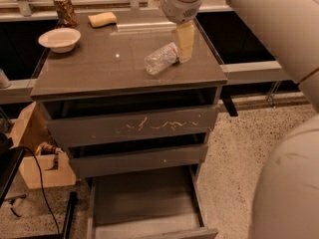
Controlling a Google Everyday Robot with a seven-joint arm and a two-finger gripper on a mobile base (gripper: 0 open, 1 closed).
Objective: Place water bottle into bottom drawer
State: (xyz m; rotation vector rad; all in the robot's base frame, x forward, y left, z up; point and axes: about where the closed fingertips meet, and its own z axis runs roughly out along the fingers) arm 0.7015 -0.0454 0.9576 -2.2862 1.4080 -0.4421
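The water bottle (160, 59) lies on its side on the cabinet top (89, 68), right of the middle, with its cap end pointing up and right. My gripper (185, 43) hangs down from the arm at the top of the view and stands well above the bottle's cap end, not touching it. The bottom drawer (144, 203) is pulled out at the foot of the cabinet, and its grey floor is bare.
A white bowl (59, 39), a patterned drink can (64, 10) and a yellow sponge (102, 19) sit at the back left of the top. The scratched upper drawer (134, 127) and the middle drawer (134, 159) are slightly out. A cardboard box (35, 153) stands at the left on the floor.
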